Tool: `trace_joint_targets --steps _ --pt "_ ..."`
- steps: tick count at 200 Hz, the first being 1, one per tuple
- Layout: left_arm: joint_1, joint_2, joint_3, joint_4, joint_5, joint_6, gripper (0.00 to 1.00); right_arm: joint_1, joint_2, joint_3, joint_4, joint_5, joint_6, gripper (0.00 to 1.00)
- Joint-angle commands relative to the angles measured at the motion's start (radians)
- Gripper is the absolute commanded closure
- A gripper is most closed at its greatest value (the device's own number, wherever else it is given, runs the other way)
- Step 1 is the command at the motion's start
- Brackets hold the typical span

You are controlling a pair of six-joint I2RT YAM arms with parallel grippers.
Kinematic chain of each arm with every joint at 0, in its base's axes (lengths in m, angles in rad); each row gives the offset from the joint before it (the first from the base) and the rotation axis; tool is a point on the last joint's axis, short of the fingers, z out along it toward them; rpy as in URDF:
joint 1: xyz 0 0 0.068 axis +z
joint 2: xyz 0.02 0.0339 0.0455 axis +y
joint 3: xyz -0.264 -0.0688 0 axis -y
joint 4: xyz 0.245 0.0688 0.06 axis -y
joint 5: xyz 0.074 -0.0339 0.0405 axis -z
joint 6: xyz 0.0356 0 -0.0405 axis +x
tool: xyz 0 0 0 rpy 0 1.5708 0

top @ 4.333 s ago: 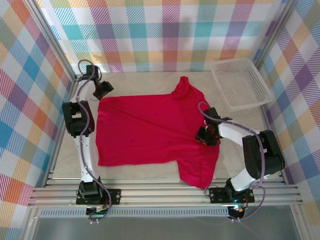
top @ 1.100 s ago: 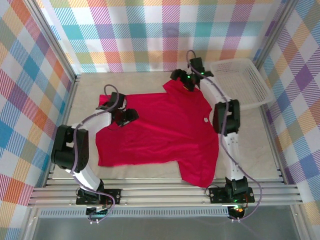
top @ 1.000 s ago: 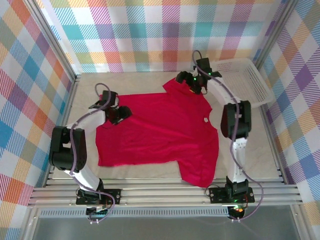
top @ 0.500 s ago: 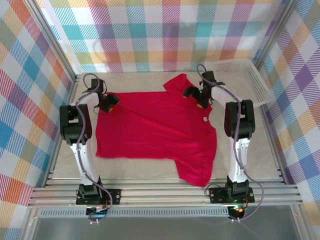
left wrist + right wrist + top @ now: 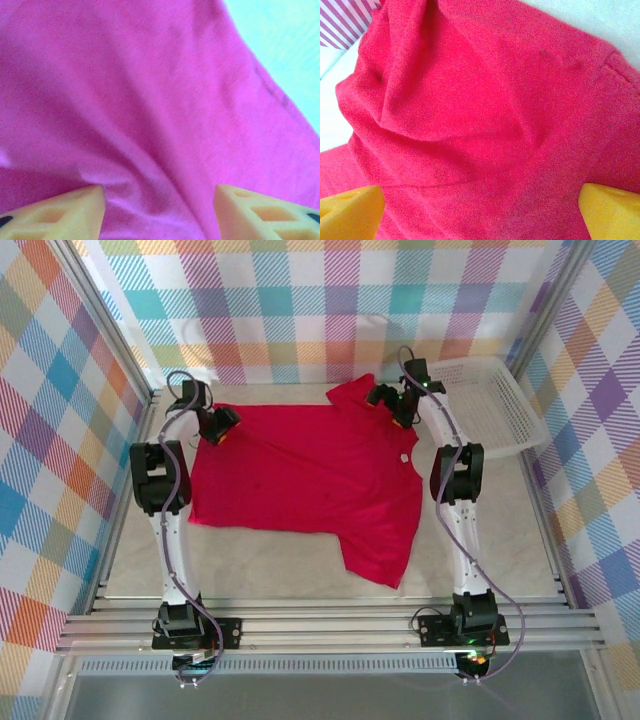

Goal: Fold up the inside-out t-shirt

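The crimson t-shirt (image 5: 310, 475) lies spread across the middle of the table (image 5: 250, 565), one sleeve trailing toward lower centre. At its upper-left corner the left gripper (image 5: 222, 426) has its fingers (image 5: 60, 210) parted, cloth loose between them. At the upper-right sleeve the right gripper (image 5: 392, 403) hovers, jaws spread wide, released. The white basket (image 5: 520, 435) sits upper right.

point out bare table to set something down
Bare tabletop runs between the near hem of the crimson fabric t-shirt and the aluminium rail, and right of the right arm, nearer than the white mesh basket. The far edge is crowded: left fingers and right fingers over the shirt.
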Motion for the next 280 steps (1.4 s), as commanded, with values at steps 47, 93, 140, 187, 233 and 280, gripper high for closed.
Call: trace_joint_targets --steps 47,93,140,187,233,280 --pt "0.082 -0.675 -0.549 -0.114 -0.152 0.011 0.45 0.104 -0.592 -0.617 0.013 0.035 -0.087 0.00" --pt "0.148 -0.890 -0.871 -0.147 -0.073 0.018 0.53 0.203 -1.033 -1.246 0.136 0.107 -0.040 0.00" --pt "0.143 -0.936 -1.021 -0.160 -0.114 0.018 0.64 0.302 -1.327 -1.589 0.081 0.155 0.006 0.04" --pt "0.078 -0.887 -1.027 -0.184 -0.235 0.043 0.65 0.309 -1.465 -1.707 0.056 0.158 0.029 0.04" --pt "0.076 -0.851 -1.019 -0.183 -0.378 0.047 0.70 0.309 -1.477 -1.730 0.046 0.133 0.028 0.06" --pt "0.076 -0.828 -1.008 -0.169 -0.422 0.049 0.70 0.309 -1.490 -1.736 0.044 0.132 0.025 0.06"
